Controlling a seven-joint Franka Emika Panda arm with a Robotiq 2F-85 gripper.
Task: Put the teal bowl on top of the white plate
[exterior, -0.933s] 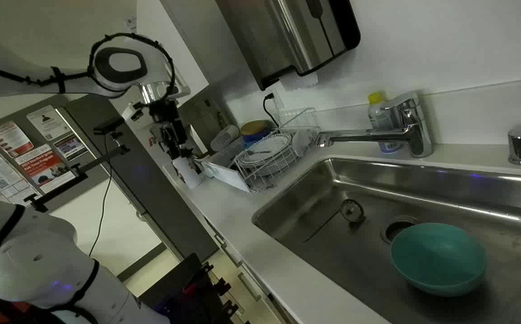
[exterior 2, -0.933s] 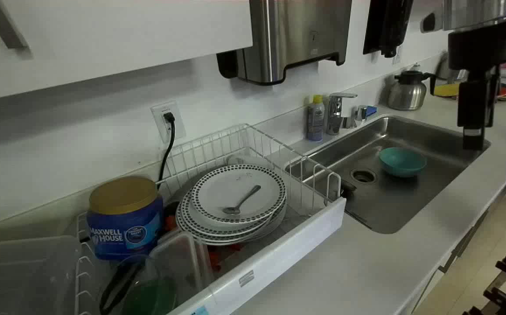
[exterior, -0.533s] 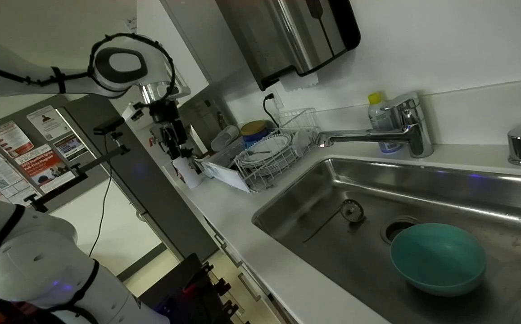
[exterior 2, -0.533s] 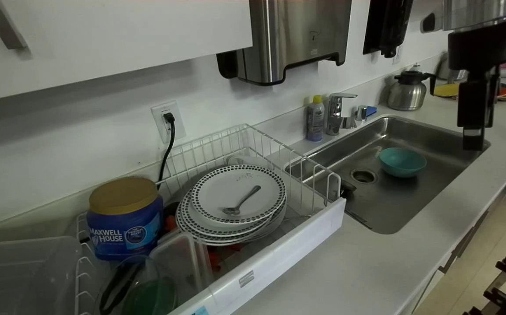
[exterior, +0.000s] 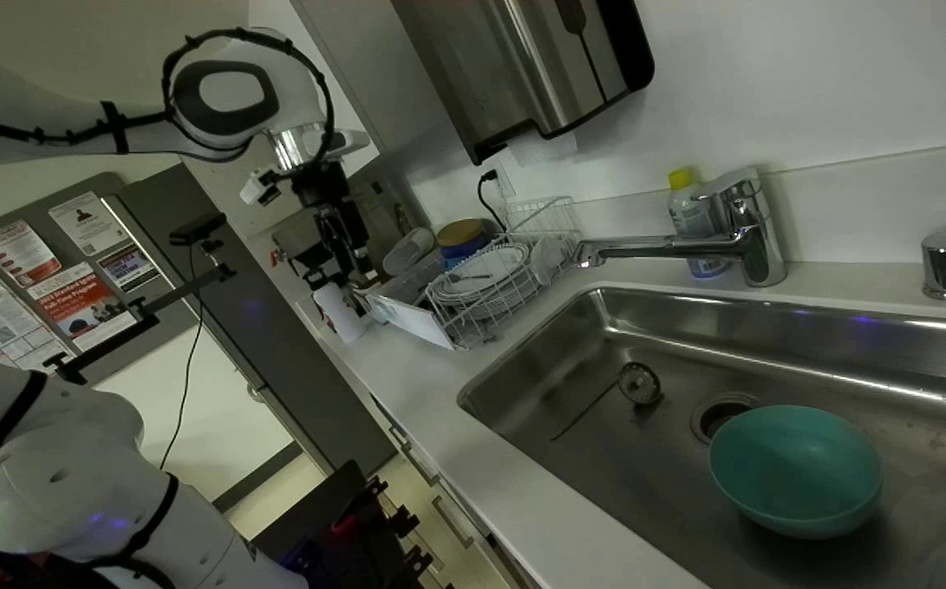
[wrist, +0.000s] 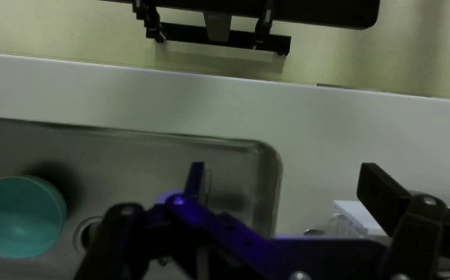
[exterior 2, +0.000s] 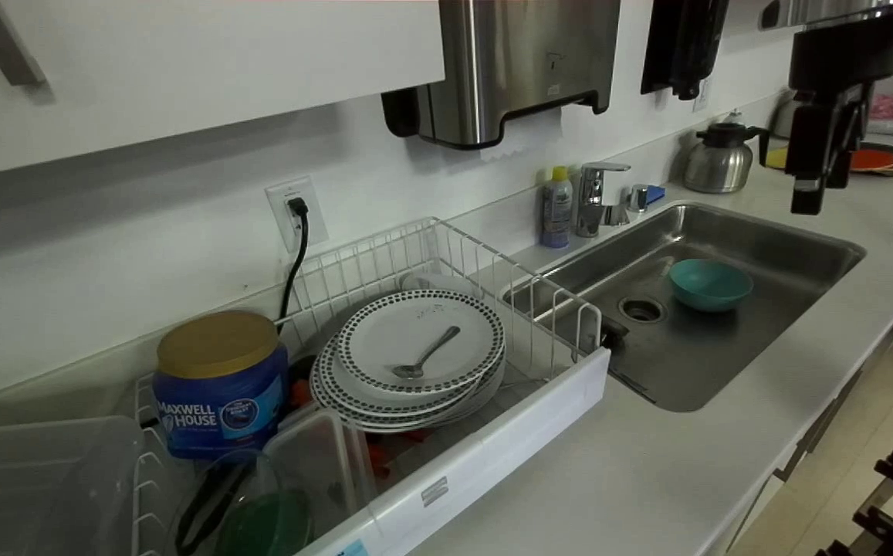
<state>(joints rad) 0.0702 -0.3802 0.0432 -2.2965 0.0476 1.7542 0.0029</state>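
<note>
Tho rnd, teal bowl (exterior: 796, 472) mouth-up.

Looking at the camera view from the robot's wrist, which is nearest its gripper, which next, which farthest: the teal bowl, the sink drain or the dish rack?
From the gripper, as the wrist view shows it:
1. Dish rack: lower right, only partly showing.
2. Sink drain: lower left, partly hidden.
3. Teal bowl: farther left, at the picture's edge.

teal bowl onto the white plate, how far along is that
Done: nothing visible yet; the teal bowl is in the sink. In hand: nothing; the gripper is open and empty. Left: everything, from grasping the bowl to setting it on the top white plate, where a utensil lies.
</note>
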